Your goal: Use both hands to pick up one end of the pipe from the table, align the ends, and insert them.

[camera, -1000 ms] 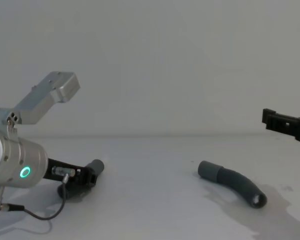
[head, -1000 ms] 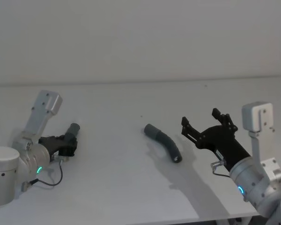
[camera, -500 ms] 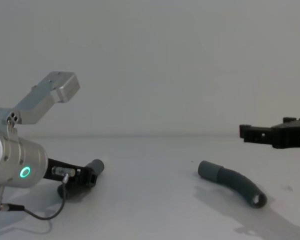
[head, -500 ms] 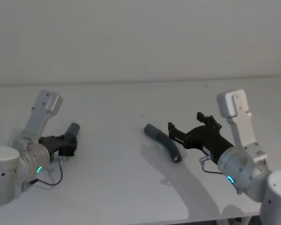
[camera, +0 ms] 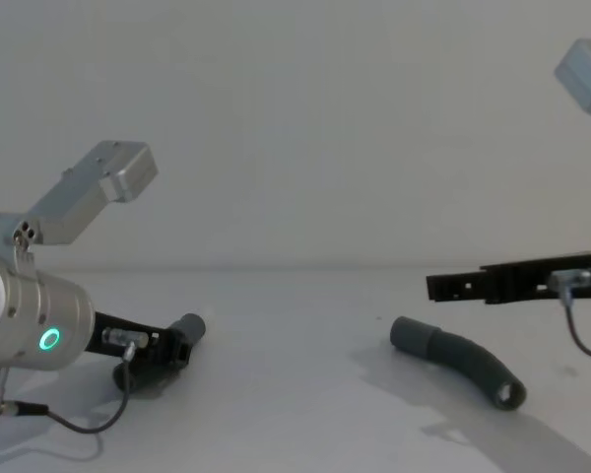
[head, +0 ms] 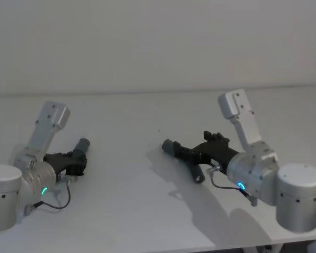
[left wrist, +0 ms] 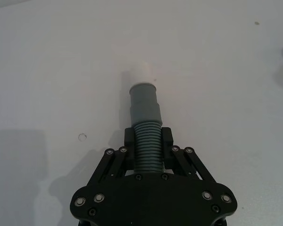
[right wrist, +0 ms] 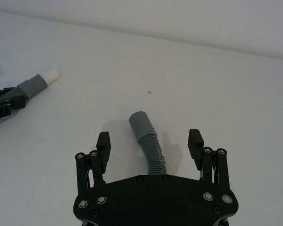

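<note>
Now your left gripper (left wrist: pixel 147 137) pinches the plug hose (left wrist: pixel 145 106) by its ribs at nine o'clock, leaving the tip (left wrist: pixel 142 74) free. Your right gripper (right wrist: pixel 149 139), spread, hovers astride the socket hose (camera: pixel 458 357) lying on the table (head: pixel 126 205) toward three.

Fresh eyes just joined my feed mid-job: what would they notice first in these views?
Low on the left of the white table, the left gripper is shut on a ribbed pipe piece whose white plug tip points away from it. Near the middle, the right gripper hovers open above the curved pipe piece, a finger on either side, not touching it.
</note>
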